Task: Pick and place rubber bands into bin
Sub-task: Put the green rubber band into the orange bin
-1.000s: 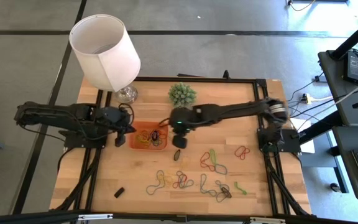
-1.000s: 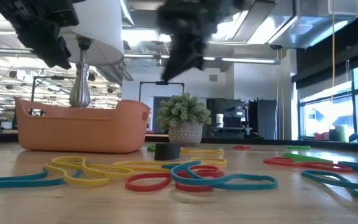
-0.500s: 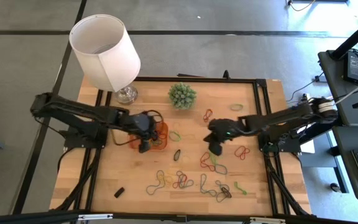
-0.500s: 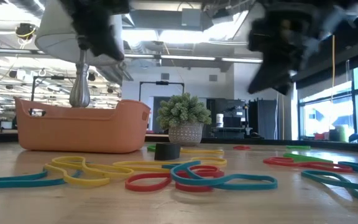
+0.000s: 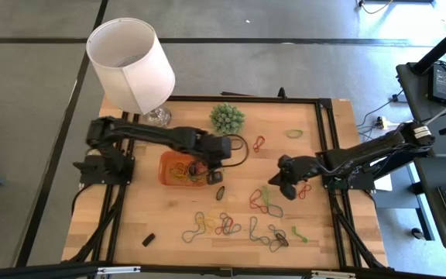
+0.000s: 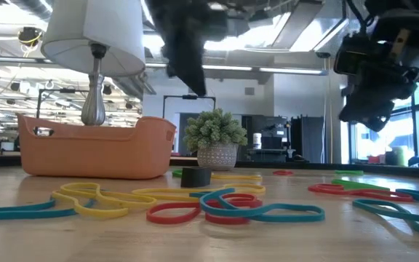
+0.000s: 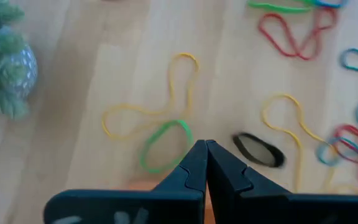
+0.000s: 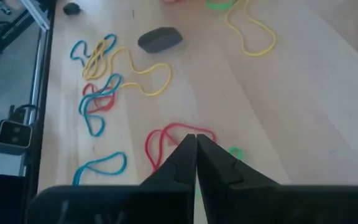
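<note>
Both grippers closed and empty: left gripper (image 5: 217,177) just beside the bin (image 5: 169,161), loose rubber bands (image 5: 231,225) scattered near right gripper (image 5: 279,188).

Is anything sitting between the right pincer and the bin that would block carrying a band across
Nothing visible stands in that path. The right pincer hangs over the bands near the table's right side, and between it and the bin lie only flat rubber bands and bare wood. The left pincer, shut, hovers at the bin's right edge, so it could crowd the drop.

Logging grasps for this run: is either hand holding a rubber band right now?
No. The left hand and right hand are both shut with nothing between their tips.
</note>
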